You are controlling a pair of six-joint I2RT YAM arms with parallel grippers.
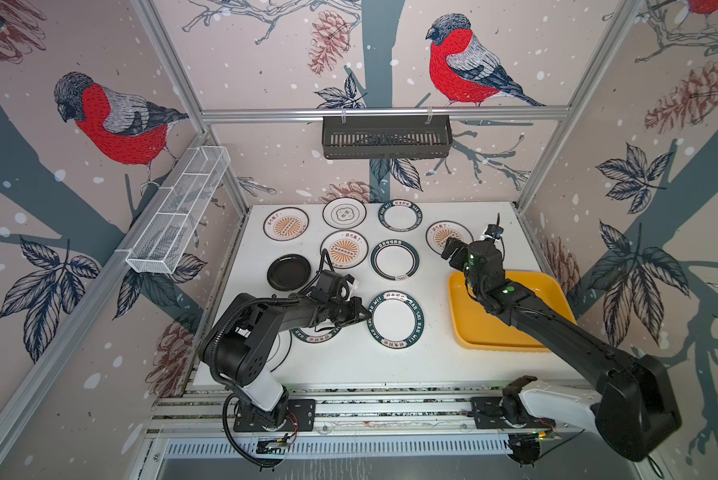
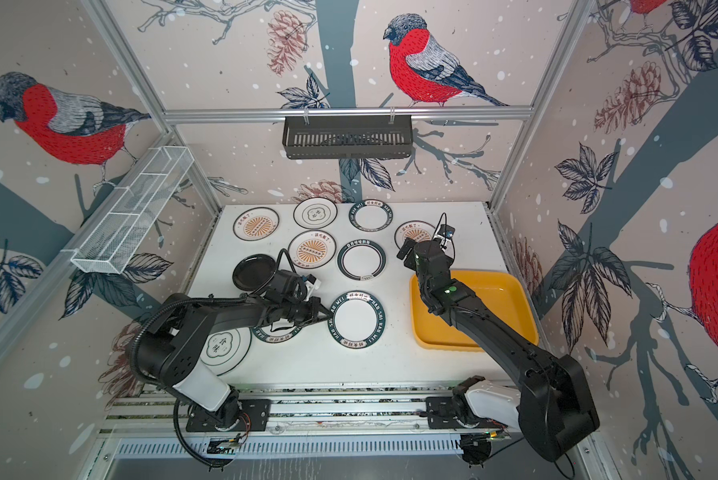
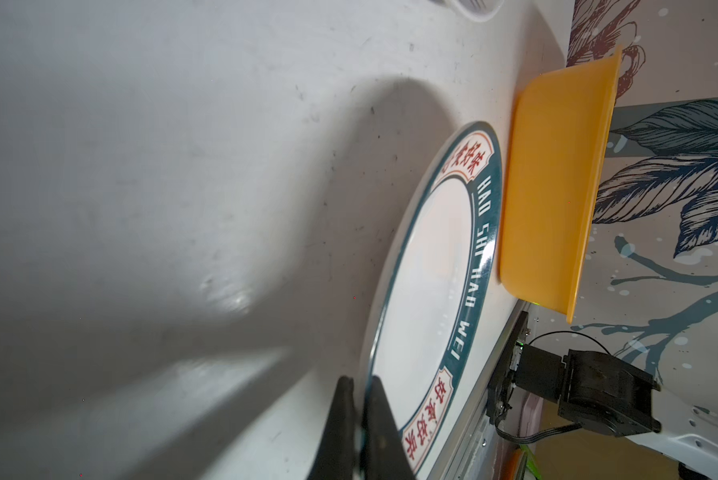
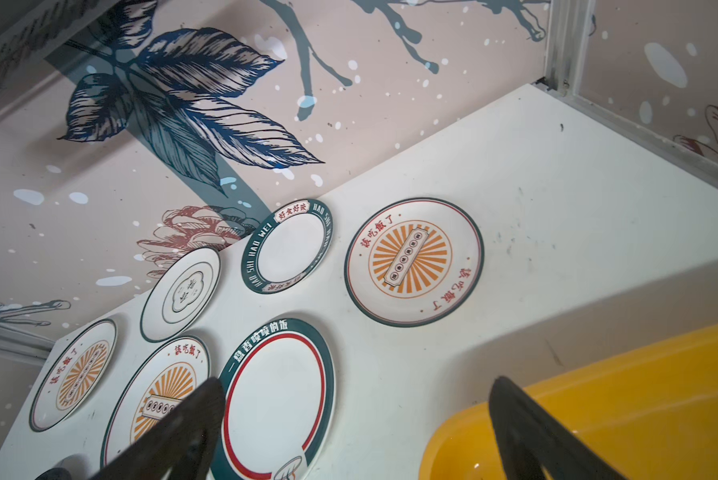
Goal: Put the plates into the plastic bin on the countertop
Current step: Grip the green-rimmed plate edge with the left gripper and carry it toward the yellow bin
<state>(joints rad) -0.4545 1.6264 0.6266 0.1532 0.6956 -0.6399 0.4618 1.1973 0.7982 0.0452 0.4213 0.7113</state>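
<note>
Bird-print wallpaper (image 1: 465, 66) hems a white countertop (image 1: 349, 365) scattered with plates (image 1: 394, 259) in both top views. Near the middle, the left gripper (image 1: 363, 318) is clamped on the rim of a green-rimmed plate (image 1: 397, 318) lying directly ahead of its jaws. The yellow plastic bin (image 1: 494, 345) rests on the countertop beyond that plate, well apart from those jaws. The right gripper (image 1: 448, 249) hangs by the bin's far corner, with a sunburst plate (image 1: 438, 232) near it.

From the left wrist camera, two dark fingers (image 3: 384, 428) press together with the plate's rim caught between them. The green-rimmed plate (image 3: 423, 299) stretches away ahead of the jaws, and the plastic bin (image 3: 556, 187) stands just past its far edge.

From the right wrist camera, the right gripper (image 4: 357, 432) shows its fingers (image 4: 182, 432) spread far apart, nothing held between them. The plastic bin (image 4: 639, 407) lies beside one finger, a red-ringed plate (image 4: 274, 399) beside the other, and the sunburst plate (image 4: 413, 262) sits ahead of the jaws.
</note>
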